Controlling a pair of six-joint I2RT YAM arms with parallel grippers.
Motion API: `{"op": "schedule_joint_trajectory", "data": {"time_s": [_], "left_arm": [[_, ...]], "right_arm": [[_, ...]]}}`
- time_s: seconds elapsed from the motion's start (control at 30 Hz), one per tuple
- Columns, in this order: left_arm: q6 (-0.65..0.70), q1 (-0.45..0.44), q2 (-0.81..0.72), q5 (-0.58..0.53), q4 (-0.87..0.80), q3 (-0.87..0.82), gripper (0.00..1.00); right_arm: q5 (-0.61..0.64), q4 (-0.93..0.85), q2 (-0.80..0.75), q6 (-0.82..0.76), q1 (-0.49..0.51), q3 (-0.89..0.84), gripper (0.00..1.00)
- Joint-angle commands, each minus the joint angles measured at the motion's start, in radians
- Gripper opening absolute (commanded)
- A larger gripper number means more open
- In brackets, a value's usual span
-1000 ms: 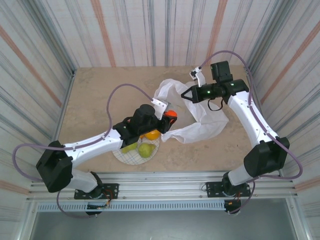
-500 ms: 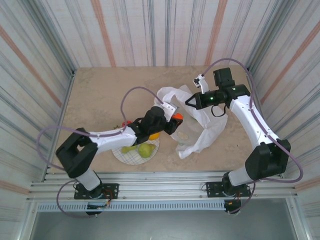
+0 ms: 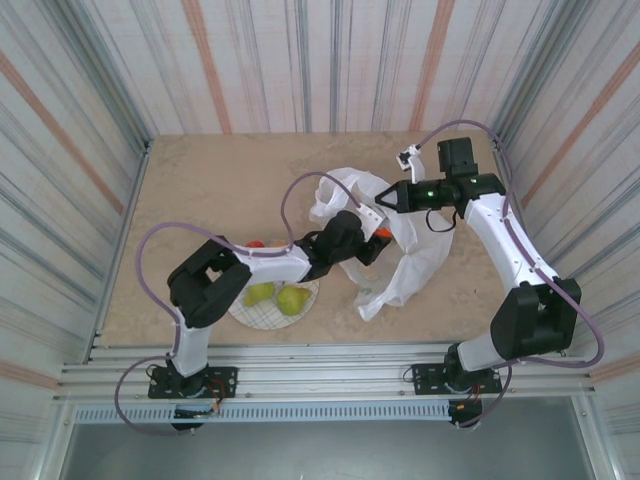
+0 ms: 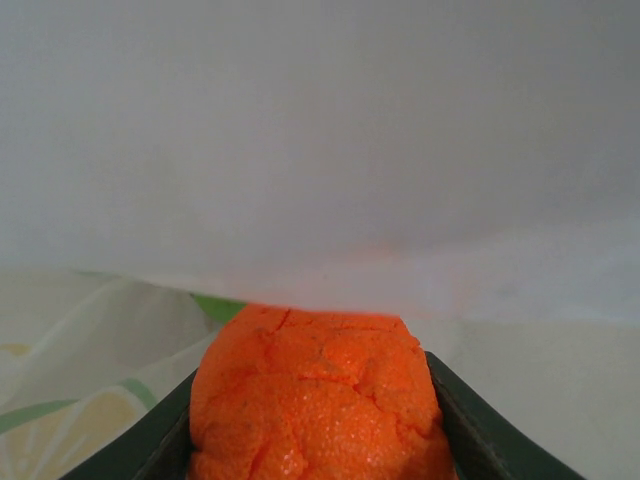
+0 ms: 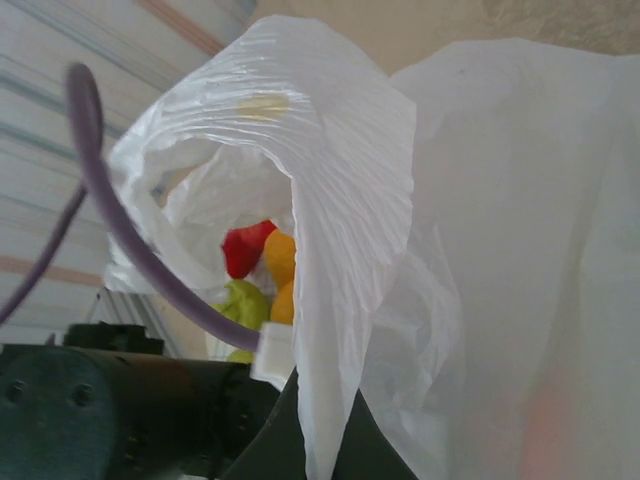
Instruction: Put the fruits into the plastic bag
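— Two green fruits sit on the round plate (image 3: 262, 318), low in the overhead frame: a pear (image 3: 292, 300) and a paler one (image 3: 260, 293) just beside it on the left.

— Anything else near there?

— A sliver of red fruit (image 3: 257, 243) peeks out just above the left arm (image 3: 255, 262). That arm stretches over the plate's upper edge toward the centre of the frame.

— What about the left fingers?

— The left fingers (image 4: 480, 440) are partly spread and clamped on an orange fruit (image 4: 315, 395), one dark finger on each side. In the wrist view it sits at bottom centre, its top against the white film of the plastic bag (image 3: 405, 265).

— Where is the bag?

— On the counter (image 3: 200, 180), right of centre in the overhead frame, crumpled, with one side lifted. The orange fruit is near its middle, by the opening. Whether it is past the rim I can't tell.

— And the right side?

— Higher in the frame, the right fingers (image 5: 255, 450) are closed tight on a fold of the bag, holding it up. In that wrist view the film rises from between them at bottom centre and curls into a loop at upper left. Through the loop shows a cluster of red, orange and green fruits (image 5: 280, 258). I can't tell whether they lie in the bag or beyond it. A purple cable (image 5: 105, 210) crosses the left side.
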Motion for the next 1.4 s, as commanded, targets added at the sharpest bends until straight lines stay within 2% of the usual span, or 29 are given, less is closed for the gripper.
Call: {"op": "schedule_joint_trajectory", "data": {"time_s": [0.0, 0.13, 0.3, 0.6, 0.97, 1.17, 1.37], "left_arm": [[0.013, -0.017, 0.045, -0.009, 0.048, 0.026, 0.46], [-0.005, -0.036, 0.086, -0.018, 0.058, 0.042, 0.49], [-0.048, -0.041, 0.135, -0.05, 0.05, 0.083, 0.53], [-0.068, -0.041, 0.111, -0.036, 0.041, 0.08, 0.7], [-0.055, -0.04, -0.141, -0.038, 0.001, -0.099, 0.76], [-0.031, -0.035, -0.311, -0.088, -0.116, -0.205, 0.75], [-0.043, -0.007, -0.493, -0.092, -0.284, -0.287, 0.73]], "right_arm": [[-0.037, 0.058, -0.019, 0.087, -0.021, -0.022, 0.0], [-0.064, 0.147, -0.018, 0.161, -0.028, -0.05, 0.0], [-0.064, 0.173, -0.014, 0.179, -0.028, -0.068, 0.0], [-0.053, 0.172, -0.024, 0.176, -0.036, -0.081, 0.0], [0.005, 0.087, -0.042, 0.093, -0.071, -0.076, 0.0], [0.056, 0.021, -0.047, 0.01, -0.072, -0.058, 0.0], [0.08, 0.011, -0.032, 0.002, -0.063, -0.042, 0.0]]}}
